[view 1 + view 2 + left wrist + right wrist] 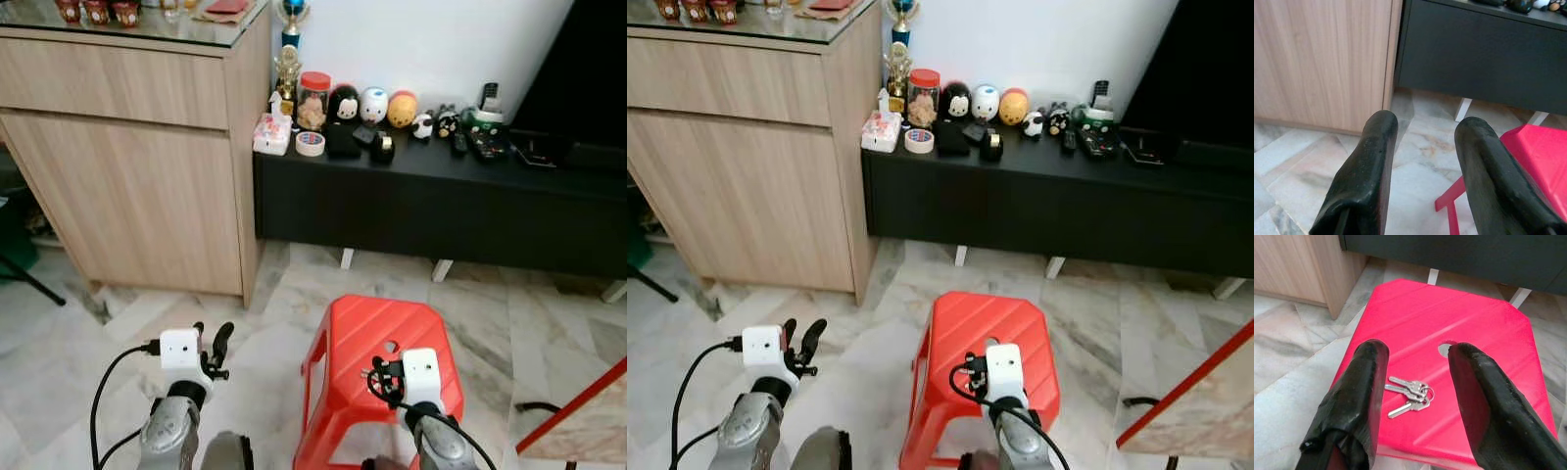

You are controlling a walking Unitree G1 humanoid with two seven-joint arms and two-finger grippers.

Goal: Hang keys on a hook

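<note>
Keys (pixel 1410 395): loose on red stool (pixel 377 338)
Right claw (pixel 1415 377): released, above keys
Left claw (pixel 1425 161): released, over floor
Jar (pixel 313 100): far tabletop (pixel 441 162), contents unclear

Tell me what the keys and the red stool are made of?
The keys look like metal: silvery and shiny, on a thin wire ring. The red stool they lie on looks like moulded plastic: one even bright colour, a glossy sheen, pressed ridges and a round hole in the seat. The right hand, open, hangs just above them.
</note>
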